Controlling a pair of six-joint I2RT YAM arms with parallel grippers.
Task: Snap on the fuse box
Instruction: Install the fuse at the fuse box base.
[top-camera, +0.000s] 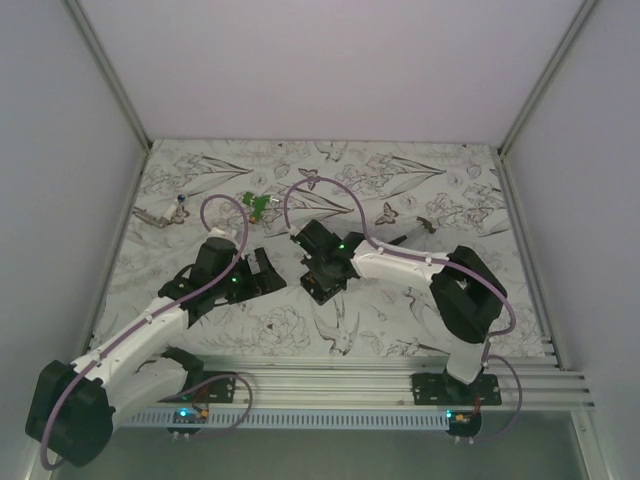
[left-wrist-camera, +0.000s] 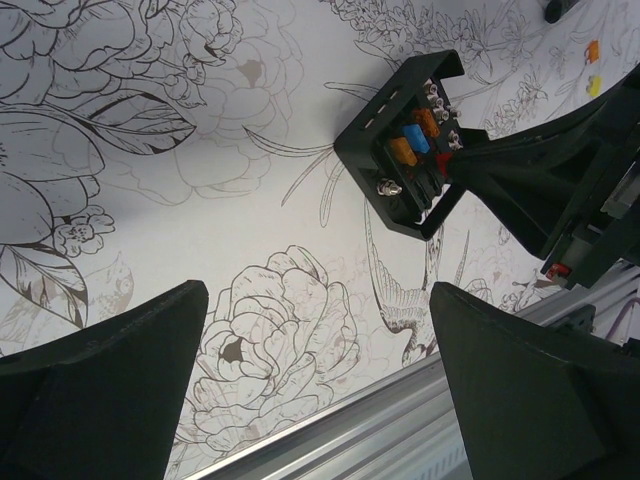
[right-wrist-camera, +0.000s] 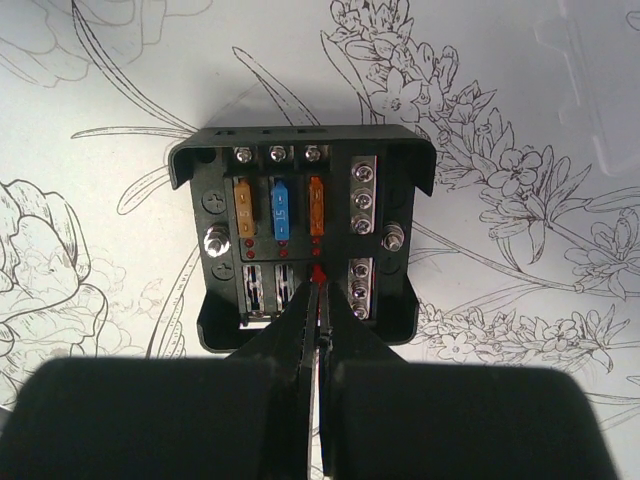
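FUSE BOX, MID-FIT: On the flower-printed table (top-camera: 390, 315), we see the fuse box (right-wrist-camera: 300, 245) lying face-up near the middle front, directly under the right gripper (right-wrist-camera: 318, 292). Its jaws are clenched to a thin seam. The tips sit in the lower middle bay of the box, where a small red piece (right-wrist-camera: 318, 271) shows at their point. Whether they pinch it or merely press on it we cannot tell. The left gripper (left-wrist-camera: 318, 295) hangs just beside the box, jaws spread wide and grasping nothing.

We judge the step in hand to be the seating itself: pushing a part home inside the box. The next move calls for a straight downward press with the box held against sliding on the flat printed surface, followed by a clean release. The free left arm is well placed to brace it.

The box is matte black plastic, square, with raised walls and rounded corners. Inside we see bright screw heads and metal strips. Three blade fuses stand in a row: an amber fuse (right-wrist-camera: 244, 208), a blue fuse (right-wrist-camera: 281, 210) and an orange fuse (right-wrist-camera: 316, 205). An orange bit (left-wrist-camera: 593, 50) and a yellow bit (left-wrist-camera: 595, 85) lie loose on the table, apart from the box. A green plastic piece (top-camera: 260, 205) sits well behind it.
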